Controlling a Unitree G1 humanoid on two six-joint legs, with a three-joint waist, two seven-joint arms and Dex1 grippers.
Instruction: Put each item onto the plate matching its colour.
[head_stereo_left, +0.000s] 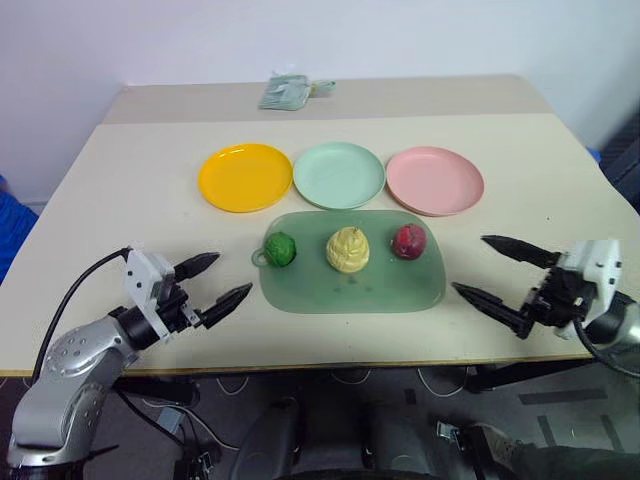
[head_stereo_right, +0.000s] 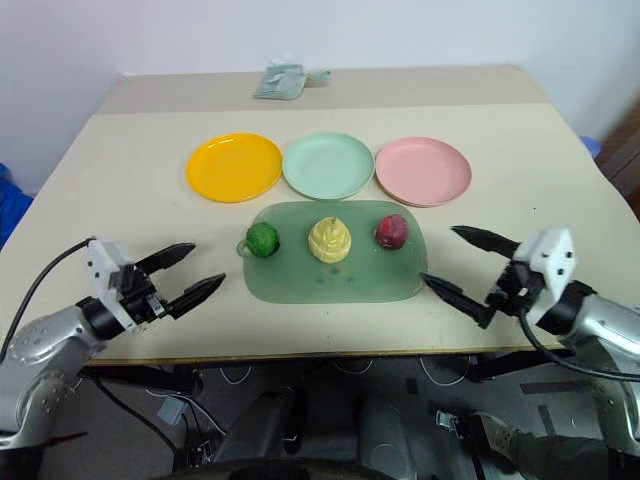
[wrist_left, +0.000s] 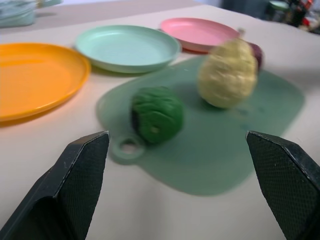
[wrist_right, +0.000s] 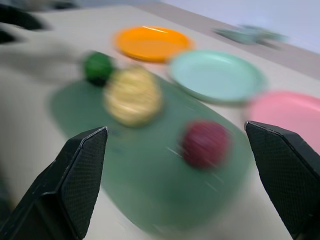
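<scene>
Both pincers are hovering spread wide and gripping nothing, the left pincer (head_stereo_left: 213, 280) and right pincer (head_stereo_left: 502, 270) flanking the green board (head_stereo_left: 350, 285) on the worktop (head_stereo_left: 130, 190). Green ball (head_stereo_left: 280, 249), yellow pear shape (head_stereo_left: 347, 249) and red fruit (head_stereo_left: 408, 241) are sitting on the board, just before the orange-yellow plate (head_stereo_left: 245, 177), mint plate (head_stereo_left: 338, 174) and pink plate (head_stereo_left: 435, 180).

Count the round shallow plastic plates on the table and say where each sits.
3, in a row behind the translucent green board: orange-yellow plate at the left, mint green plate in the middle, pink plate at the right. None seems hidden.

Silver arms, blk jaws, blk cables
</scene>
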